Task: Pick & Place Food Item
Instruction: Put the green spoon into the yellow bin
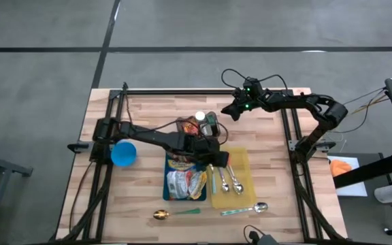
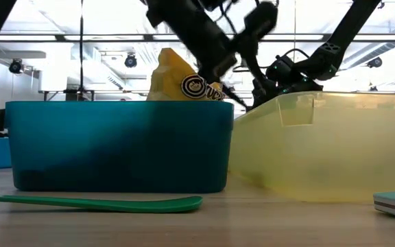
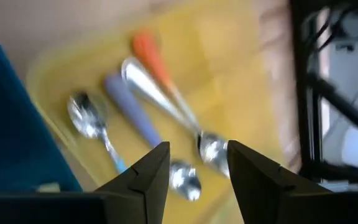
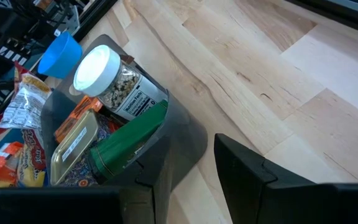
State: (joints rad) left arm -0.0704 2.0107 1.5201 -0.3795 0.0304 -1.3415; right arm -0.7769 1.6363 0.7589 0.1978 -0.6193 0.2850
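Note:
Several food packets (image 1: 184, 182) lie in a blue bin (image 2: 118, 147); a yellow packet (image 2: 177, 79) sticks up above its rim. Farther back, a grey bin (image 4: 179, 134) holds a white-lidded jar (image 4: 114, 78), a green pouch (image 4: 126, 146) and a tin (image 4: 73, 146). My left gripper (image 3: 197, 149) hangs open over the yellow tray (image 1: 243, 160), beside the blue bin, with nothing between its fingers. My right gripper (image 4: 191, 152) stands open just right of the grey bin, also with nothing between its fingers.
Four spoons (image 3: 148, 106) lie in the yellow tray. A silver spoon (image 1: 247, 209) and a green-handled spoon (image 1: 175, 214) lie near the front edge. A blue cup (image 1: 123, 153) stands at the left. Bare wood shows at the far right of the table (image 4: 272, 74).

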